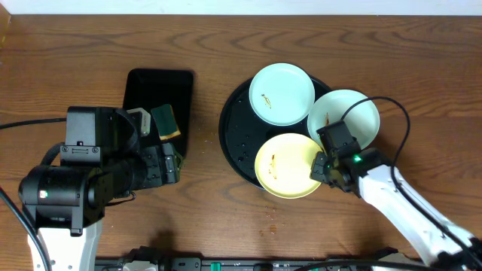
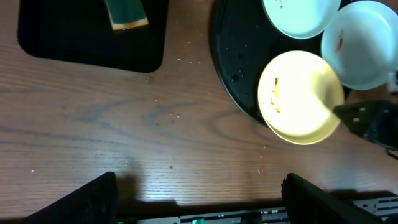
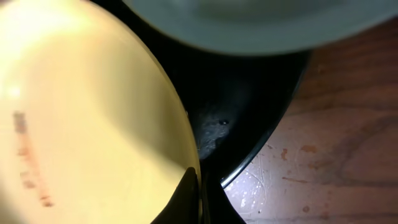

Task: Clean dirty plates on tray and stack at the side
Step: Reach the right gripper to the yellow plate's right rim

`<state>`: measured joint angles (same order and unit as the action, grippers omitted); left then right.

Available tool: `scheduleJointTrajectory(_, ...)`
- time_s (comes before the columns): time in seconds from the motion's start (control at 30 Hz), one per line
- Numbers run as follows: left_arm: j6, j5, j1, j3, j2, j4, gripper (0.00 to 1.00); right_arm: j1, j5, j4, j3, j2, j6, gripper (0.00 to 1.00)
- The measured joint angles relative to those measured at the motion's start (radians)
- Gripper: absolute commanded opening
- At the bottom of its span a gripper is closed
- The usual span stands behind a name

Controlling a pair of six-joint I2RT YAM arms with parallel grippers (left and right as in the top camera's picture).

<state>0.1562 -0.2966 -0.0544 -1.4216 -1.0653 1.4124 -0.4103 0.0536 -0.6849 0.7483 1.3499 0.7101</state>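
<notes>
The round black tray (image 1: pixel 235 128) holds three plates. One pale blue plate (image 1: pixel 282 93) lies at its back, another pale blue plate (image 1: pixel 348 114) at its right rim, and the pale yellow plate (image 1: pixel 285 164) with brown smears at its front. My right gripper (image 1: pixel 322 168) is shut on the yellow plate's right rim; in the right wrist view the fingers (image 3: pixel 200 194) pinch the rim of the yellow plate (image 3: pixel 81 124) over the tray (image 3: pixel 249 118). My left gripper (image 2: pixel 199 199) is open and empty over bare wood, left of the tray (image 2: pixel 233 56).
A rectangular black tray (image 1: pixel 151 90) at the left holds a green and yellow sponge (image 1: pixel 166 122). Crumbs and wet marks lie on the wooden table (image 1: pixel 226 218) in front of the round tray.
</notes>
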Motion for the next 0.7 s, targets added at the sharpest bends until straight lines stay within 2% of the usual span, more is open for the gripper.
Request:
scheduleJointTrajectory(0.3,0.000,0.015,0.000,0.000,0.000,0.001,0.84,0.000,0.082,-0.017,0.009,-0.075,-0.007,0.01)
scheduleJointTrajectory(0.7,0.000,0.097,0.000,0.000,-0.008,-0.002,0.84,-0.093,0.082,0.126,-0.103,-0.035,0.085,0.01)
